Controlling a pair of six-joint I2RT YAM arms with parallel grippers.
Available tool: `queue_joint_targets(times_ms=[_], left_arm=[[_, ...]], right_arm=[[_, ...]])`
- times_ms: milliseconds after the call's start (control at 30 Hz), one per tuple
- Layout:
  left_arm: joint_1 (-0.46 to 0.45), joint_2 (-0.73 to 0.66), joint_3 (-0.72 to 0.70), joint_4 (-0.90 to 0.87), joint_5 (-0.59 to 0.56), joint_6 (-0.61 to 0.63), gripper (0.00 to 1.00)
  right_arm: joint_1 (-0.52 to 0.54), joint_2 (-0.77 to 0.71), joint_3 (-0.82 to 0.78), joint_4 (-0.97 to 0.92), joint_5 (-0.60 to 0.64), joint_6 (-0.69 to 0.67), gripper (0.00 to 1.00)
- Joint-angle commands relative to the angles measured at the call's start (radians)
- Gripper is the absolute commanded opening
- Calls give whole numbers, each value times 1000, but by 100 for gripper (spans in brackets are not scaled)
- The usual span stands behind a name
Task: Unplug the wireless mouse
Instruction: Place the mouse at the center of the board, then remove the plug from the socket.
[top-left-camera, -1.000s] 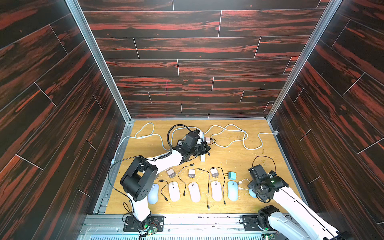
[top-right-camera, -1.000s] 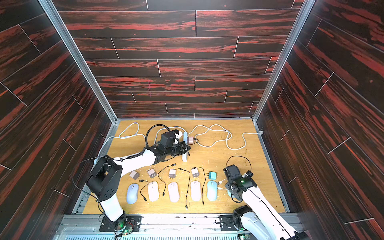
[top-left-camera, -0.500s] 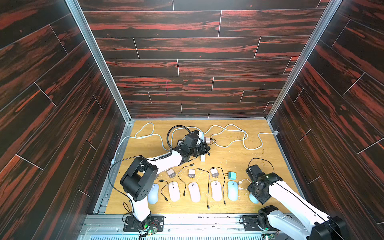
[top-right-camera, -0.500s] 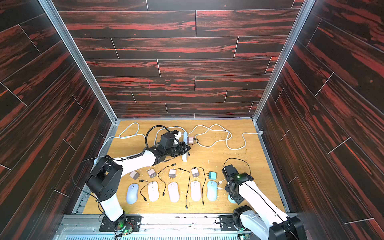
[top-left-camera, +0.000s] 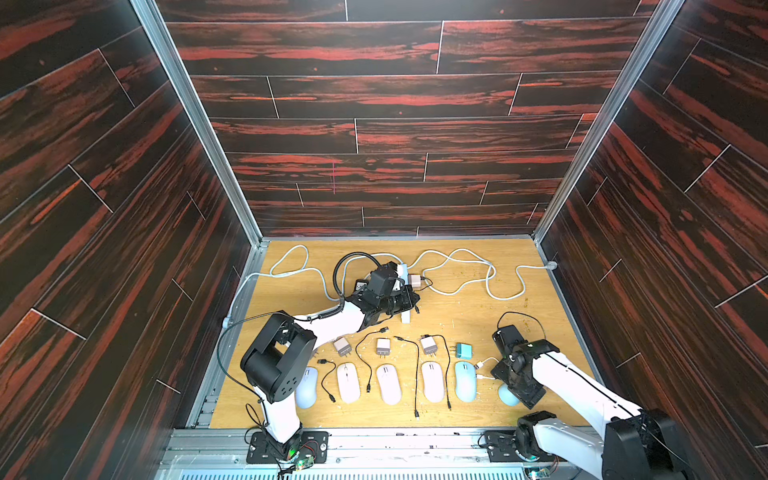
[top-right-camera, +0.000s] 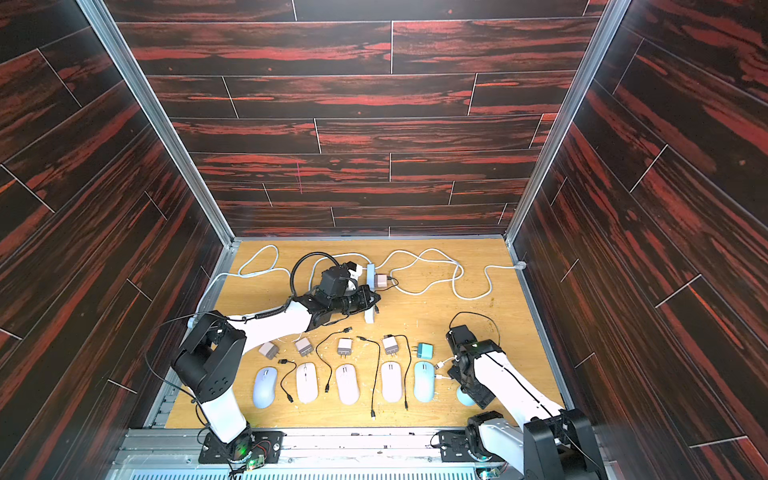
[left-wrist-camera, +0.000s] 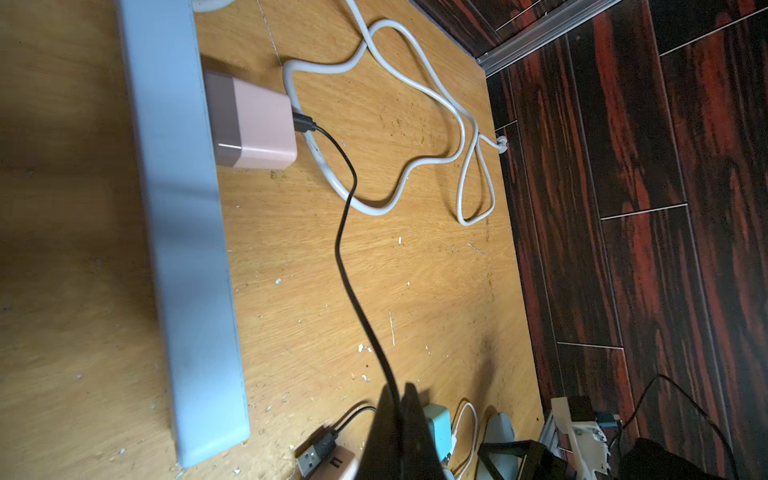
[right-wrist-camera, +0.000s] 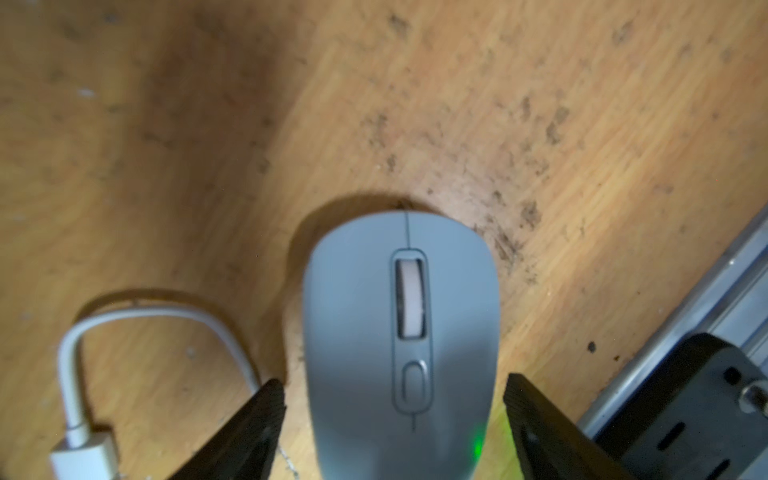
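Two arms: the right jaws spread wide either side of the grey-blue wireless mouse (right-wrist-camera: 401, 345) at the right end of the table (top-left-camera: 457, 316), the left jaws shut on a black cable (left-wrist-camera: 338, 253).

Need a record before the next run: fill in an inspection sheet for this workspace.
Surface: wooden table, crumbs and scuffs.
Job's things: grey-blue mouse, no cable attached; white cable lying unplugged beside it.
Clutter: five other mice in a row; five loose chargers.
Tools: right tool open, straddling the grey-blue mouse, gaps both sides; left tool shut, black cable reaching its tips.
Cables: black cable comes from pink charger in power strip; black leads among the mice.
Surroundings: dark wood-pattern walls; metal rail in front.
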Motion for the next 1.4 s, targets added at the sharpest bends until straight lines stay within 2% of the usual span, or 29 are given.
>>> queue_joint_targets(times_ms=[0,167,267,367,467,600,800,967,1367], left_arm=[[-1,-25,-15,17,-2,1,0],[-2,-28,-13,3,17,35,0],[-3,-26,-9,-13,41,75,0],[-3,-34,-2,-40,67,120,0],[-3,-44,2,-99,69,175,0],[-3,-88,-6,-191,48,245,0],[-3,-130,-44,-239,38,276,0],[-3,-144,-65,-235,31,262,0],[-3,-135,-61,-218,35,251,0]], right_arm=[[-3,8,30,-21,12,-14,92],[-3,-75,84,-108,91,20,93],[-3,-158,127,-73,123,-33,93],[-3,-209,138,140,14,-227,87],[-4,-193,144,370,-195,-394,82],[-4,-34,195,625,-469,-484,79],[-11,251,268,992,-663,-403,77],[-11,435,317,1225,-762,-312,77],[-8,702,413,1334,-845,-235,77]])
